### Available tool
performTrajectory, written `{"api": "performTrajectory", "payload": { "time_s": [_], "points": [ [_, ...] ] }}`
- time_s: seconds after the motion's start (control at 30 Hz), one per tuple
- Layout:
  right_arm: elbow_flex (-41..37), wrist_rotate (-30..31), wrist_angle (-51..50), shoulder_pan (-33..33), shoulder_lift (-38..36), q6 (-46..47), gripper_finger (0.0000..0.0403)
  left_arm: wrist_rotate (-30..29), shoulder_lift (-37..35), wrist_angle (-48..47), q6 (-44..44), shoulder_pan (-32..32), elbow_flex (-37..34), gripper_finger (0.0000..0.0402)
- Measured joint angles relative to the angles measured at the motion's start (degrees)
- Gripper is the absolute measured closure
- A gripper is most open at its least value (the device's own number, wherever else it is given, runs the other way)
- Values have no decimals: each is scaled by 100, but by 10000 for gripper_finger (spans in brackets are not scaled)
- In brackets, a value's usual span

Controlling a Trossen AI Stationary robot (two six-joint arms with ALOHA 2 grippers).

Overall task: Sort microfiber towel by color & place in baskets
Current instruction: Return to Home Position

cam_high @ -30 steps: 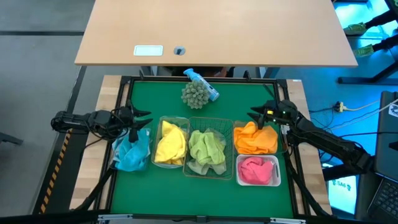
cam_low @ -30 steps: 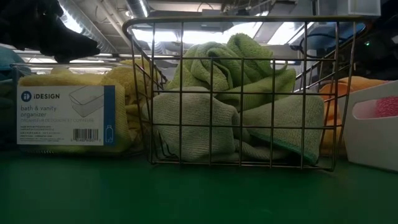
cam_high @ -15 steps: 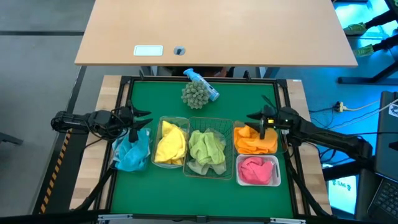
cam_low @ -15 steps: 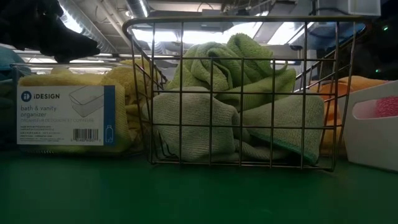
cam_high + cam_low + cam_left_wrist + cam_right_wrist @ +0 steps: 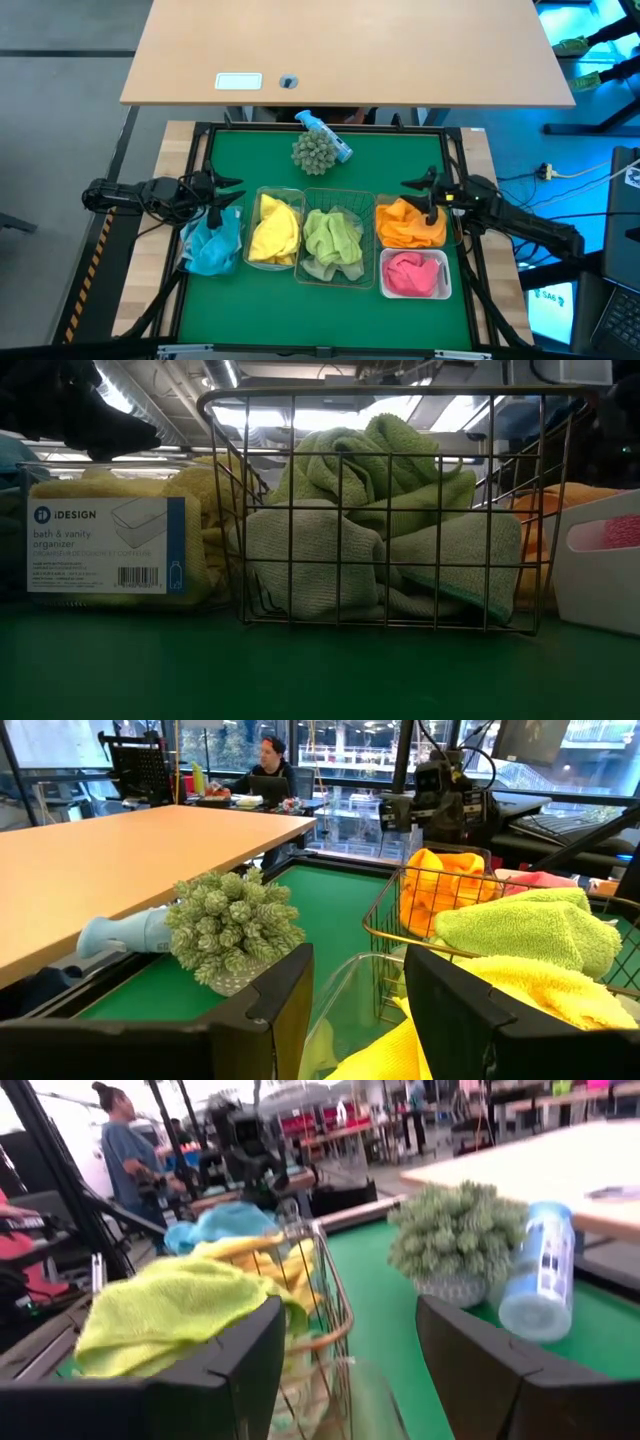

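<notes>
The green tabletop [image 5: 400, 160] carries a row of four baskets towards its near edge, and every towel in sight lies with its own colour, so the sorting looks done. The dark wire basket [image 5: 400, 396] stands in the middle of the row, heaped with green towels [image 5: 333, 240]. To its left a clear bin [image 5: 105, 545] holds the yellow towels [image 5: 275, 230]. Beyond that, by the left edge, lie the blue towels [image 5: 212, 245]. On the right the orange towels [image 5: 410, 222] fill another clear bin, and the white bin [image 5: 600, 575] nearer the front edge holds the pink towel [image 5: 415, 272].

The left claw [image 5: 358, 990] hangs by the left edge, above the blue towels, its fingers apart and gripping nothing. The right claw [image 5: 350, 1340] sits by the right edge, over the far side of the orange towels, likewise spread and empty. Both arms lie along the sides, a fitting pose for parking.

The far half is mostly bare, with open room there for the arms. Only the spiky ball [image 5: 313, 152] and the blue bottle [image 5: 325, 130] lie there, touching, at the middle of the far edge.
</notes>
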Motion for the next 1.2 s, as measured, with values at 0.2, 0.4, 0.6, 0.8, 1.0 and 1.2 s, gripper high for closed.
{"api": "performTrajectory", "payload": {
  "time_s": [0.2,0.4,0.6,0.8,1.0,1.2],
  "points": [
    [5,-19,76,291,-332,0,181,2,0,0,1,-1,0,248],
    [4,-1,-20,890,-334,1,181,1,0,2,0,-1,0,248],
    [4,-5,-23,1355,-332,1,181,1,0,2,0,-1,0,248],
    [4,-7,-26,1420,-332,1,181,2,0,0,0,0,0,248],
    [4,-7,-31,1420,-332,1,181,1,0,2,1,0,1,248],
    [4,-7,-31,1420,-332,1,181,2,0,1,0,0,2,248]
  ]
}}
